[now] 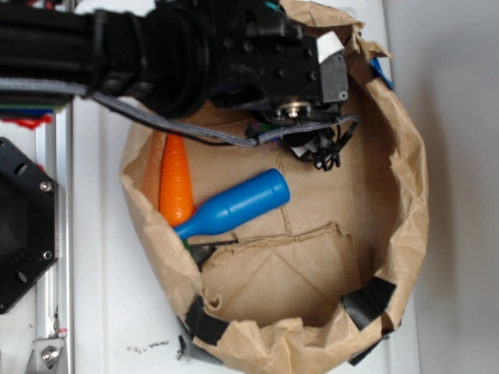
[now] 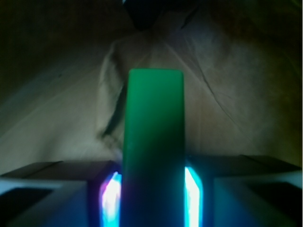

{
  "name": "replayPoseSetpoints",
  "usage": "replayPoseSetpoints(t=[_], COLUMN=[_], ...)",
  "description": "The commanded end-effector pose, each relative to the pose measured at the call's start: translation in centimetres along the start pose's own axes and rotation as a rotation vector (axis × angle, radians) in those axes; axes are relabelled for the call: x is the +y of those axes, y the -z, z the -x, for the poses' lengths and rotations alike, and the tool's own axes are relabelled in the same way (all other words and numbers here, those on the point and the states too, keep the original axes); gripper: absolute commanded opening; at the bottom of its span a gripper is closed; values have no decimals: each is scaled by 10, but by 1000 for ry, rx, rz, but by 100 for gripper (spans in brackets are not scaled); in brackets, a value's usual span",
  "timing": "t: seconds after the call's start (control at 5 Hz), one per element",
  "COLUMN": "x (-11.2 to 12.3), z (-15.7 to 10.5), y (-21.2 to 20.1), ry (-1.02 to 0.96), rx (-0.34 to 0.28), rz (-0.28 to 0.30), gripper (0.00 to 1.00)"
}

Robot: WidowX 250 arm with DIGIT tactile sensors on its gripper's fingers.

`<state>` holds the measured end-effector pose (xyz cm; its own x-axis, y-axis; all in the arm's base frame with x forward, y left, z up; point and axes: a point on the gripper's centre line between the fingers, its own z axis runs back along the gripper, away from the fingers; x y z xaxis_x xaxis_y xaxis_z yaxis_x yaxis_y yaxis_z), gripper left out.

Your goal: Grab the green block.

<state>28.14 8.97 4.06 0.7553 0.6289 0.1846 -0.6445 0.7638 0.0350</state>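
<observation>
The green block (image 2: 154,142) stands lengthwise between my jaws in the wrist view, a smooth plain green brick reaching out past the fingertips. My gripper (image 2: 154,191) is shut on it, with the glowing pads (image 2: 193,194) pressed against both long sides. Crumpled brown paper lies behind the block. In the exterior view the gripper (image 1: 316,148) hangs low inside the brown paper bag (image 1: 405,195) near its back wall. There the black arm and wrist hide the block.
An orange carrot (image 1: 175,183) and a blue bottle-shaped toy (image 1: 234,204) lie on the bag's floor at the left, touching each other. The bag's crumpled walls rise all round, patched with black tape (image 1: 366,300). A black mount (image 1: 23,226) sits at the far left.
</observation>
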Motion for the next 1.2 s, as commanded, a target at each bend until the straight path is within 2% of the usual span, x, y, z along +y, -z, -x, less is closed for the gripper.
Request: replayPoseSetpoints(t=[0.0,0.2,0.4,0.6,0.8,1.0], x=[-3,-17,-27,-28,-28,-27], z=[7,27,41,47,42,41], y=[-82,-116,-132,-139,-134,-131], ry=[194,343,478,610,583,554], rx=[-35,0,71,29,3,-12], rz=[148,219,160,206,162,147], gripper=[0,0,0,0,0,0])
